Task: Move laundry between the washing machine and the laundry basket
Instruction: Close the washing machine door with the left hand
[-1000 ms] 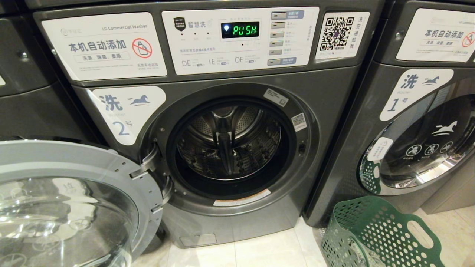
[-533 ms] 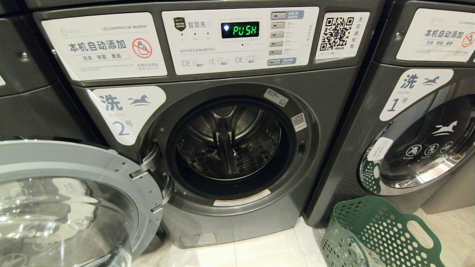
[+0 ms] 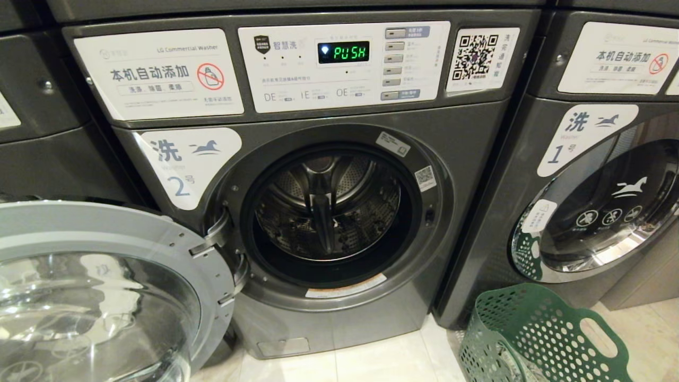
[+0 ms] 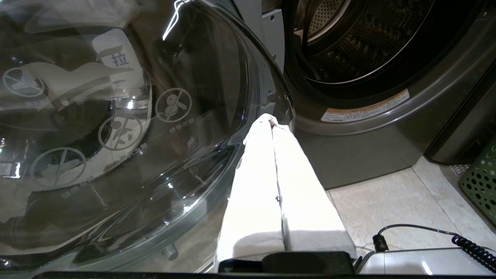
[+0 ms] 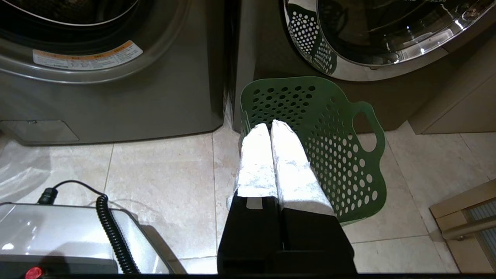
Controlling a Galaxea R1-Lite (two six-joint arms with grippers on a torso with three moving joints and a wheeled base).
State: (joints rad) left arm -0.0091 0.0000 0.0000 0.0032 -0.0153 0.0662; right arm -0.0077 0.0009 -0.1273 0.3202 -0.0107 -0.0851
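Washing machines, three in a row, dark grey front-loaders: the washing machine (image 3: 339, 212) marked "2" at centre, a like machine marked "1" (image 3: 599, 175) to its right with its chrome-rimmed door closed, and a third machine (image 3: 48, 106) at the far left, seen only in part. Door (image 3: 101, 286) of the centre unit, one, round with clear glass, swung fully open to the left on its hinge. Drum (image 3: 329, 207), one, perforated steel, open to view; no cloth can be made out in it. Display (image 3: 344, 52), one, reading "PUSH" in green. Laundry basket (image 3: 536, 339), one, green with round-holed sides and a cut-out handle, standing on the tiled floor (image 3: 382, 361) just before the machine marked "1", near the lower right corner of the centre unit; a little pale laundry (image 3: 509, 361) shows through its holes low down, the pieces too hidden to count. Grippers, two, neither in the head view. Left gripper (image 4: 271, 121), white-padded jaws pressed together on nothing, beside the lower rim of the open door. Right gripper (image 5: 267, 126), jaws likewise pressed together and empty, poised above the near rim of the basket. Coiled black cable, one, seen in both wrist views, on the robot's grey base (image 5: 58, 232).
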